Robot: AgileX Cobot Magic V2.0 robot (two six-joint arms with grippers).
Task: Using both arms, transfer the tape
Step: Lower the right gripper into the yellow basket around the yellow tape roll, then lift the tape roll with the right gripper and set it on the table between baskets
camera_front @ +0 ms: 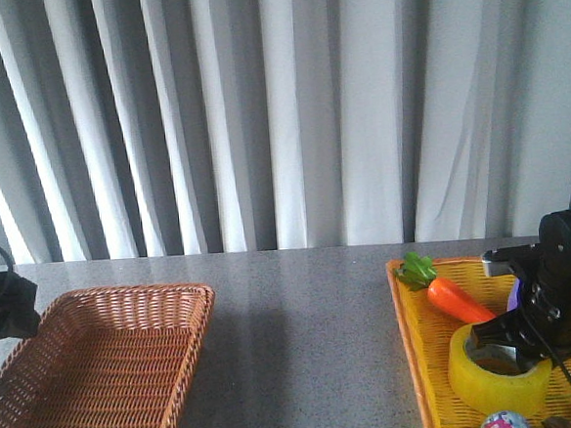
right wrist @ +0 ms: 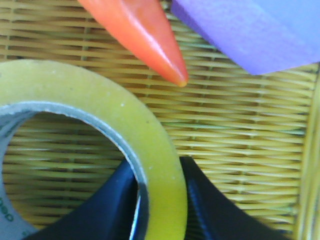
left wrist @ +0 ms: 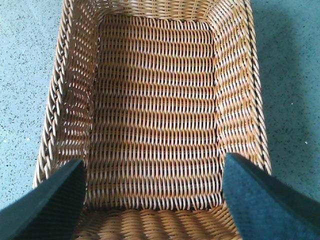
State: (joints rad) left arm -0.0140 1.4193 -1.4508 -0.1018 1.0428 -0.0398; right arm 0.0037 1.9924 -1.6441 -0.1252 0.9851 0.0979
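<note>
Jaws: right clamp tape (right wrist: 125, 115) wall, left apart | yellow tray (camera_front: 413, 362): tape, carrot (camera_front: 458, 300) | wicker basket (left wrist: 150, 125)

A wide stretch of bare grey worktop (camera_front: 304, 340) lies open between the brown wicker basket (camera_front: 199, 308) on the left and the yellow tray (camera_front: 411, 362) on the right. The basket's floor is bare, with the left gripper (left wrist: 154, 200) spread open above it. The tray is crowded: a toy carrot (camera_front: 458, 300), a purple block (right wrist: 250, 30) and a small colourful ball (camera_front: 504, 422) sit close around the tape (camera_front: 498, 380).
</note>
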